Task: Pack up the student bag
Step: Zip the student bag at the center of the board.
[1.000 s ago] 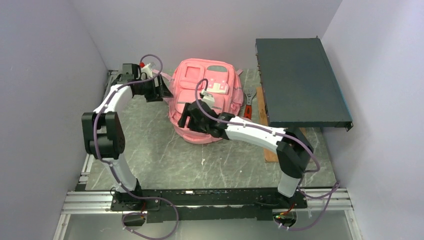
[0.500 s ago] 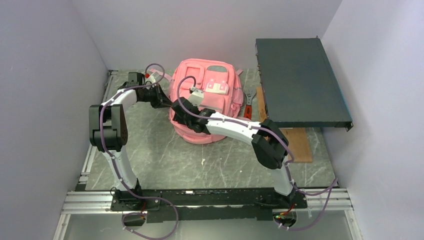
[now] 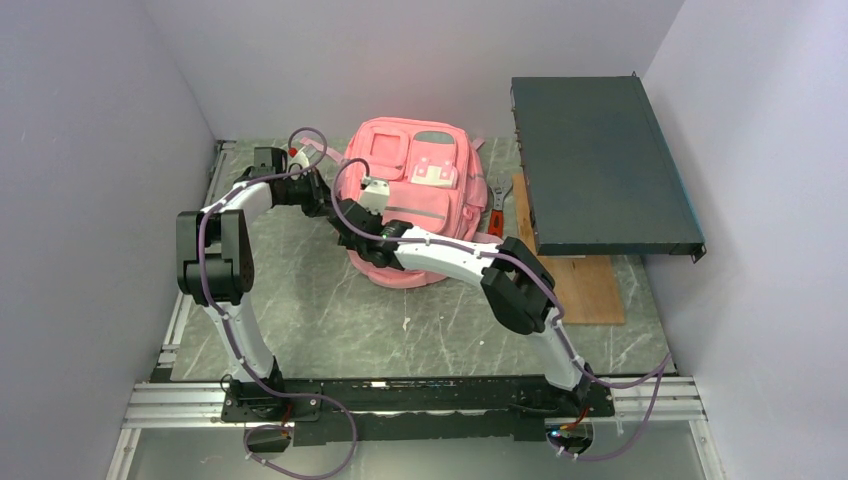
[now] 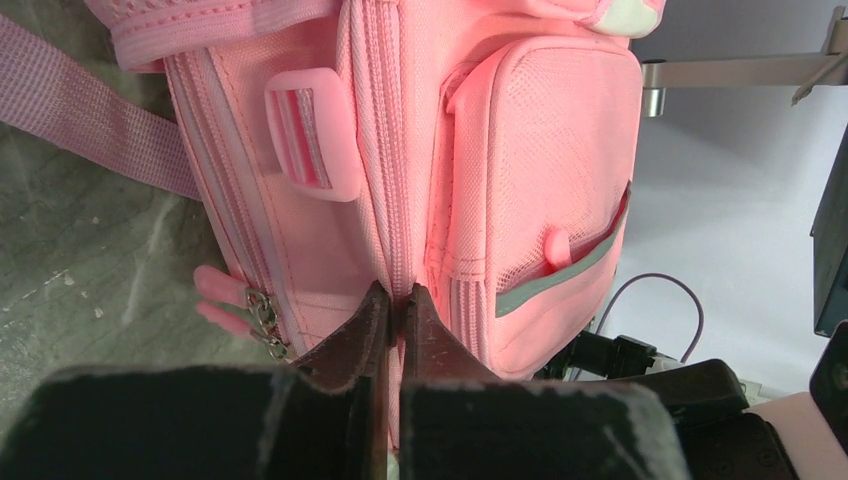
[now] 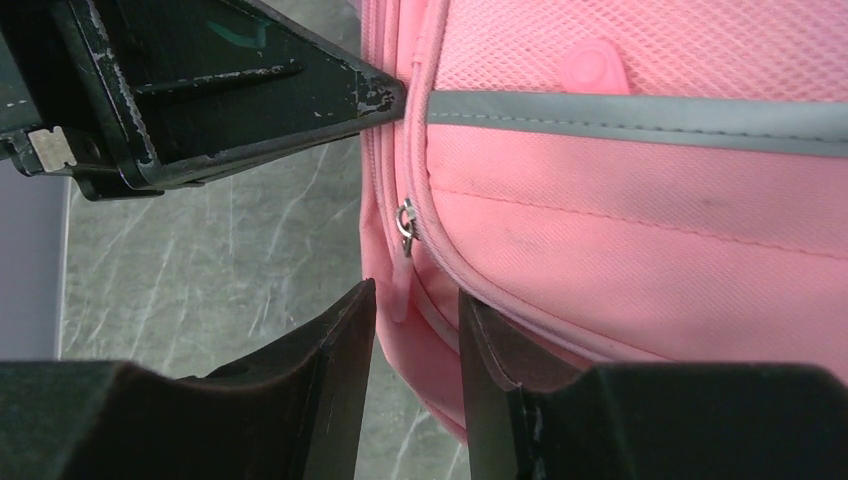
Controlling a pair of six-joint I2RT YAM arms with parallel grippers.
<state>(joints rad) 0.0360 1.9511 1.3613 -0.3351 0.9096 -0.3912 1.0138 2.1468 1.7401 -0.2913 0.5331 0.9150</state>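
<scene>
The student bag (image 3: 420, 190), pink with front pockets, lies on the table at the back centre. My left gripper (image 3: 325, 200) is at its left side. In the left wrist view that gripper (image 4: 401, 295) is shut, pinching a zipper seam of the bag (image 4: 540, 150) between the pockets. My right gripper (image 3: 347, 217) reaches across to the same left edge. Its jaws (image 5: 418, 295) stand partly open around the bag's lower side (image 5: 640, 260), with a pink zip pull (image 5: 402, 270) hanging at their tips and table showing beside one finger. The left gripper's black finger (image 5: 250, 90) shows above.
A dark flat rack unit (image 3: 600, 170) overhangs the table's right back. A wooden board (image 3: 585, 290) lies under its front edge, and a red-handled tool (image 3: 497, 215) lies between it and the bag. Two more zip pulls (image 4: 262, 320) hang at the bag's side.
My left gripper moved in and shut on the bag's seam. The right arm swung left from the bag's front to its left edge, jaws narrowing.
</scene>
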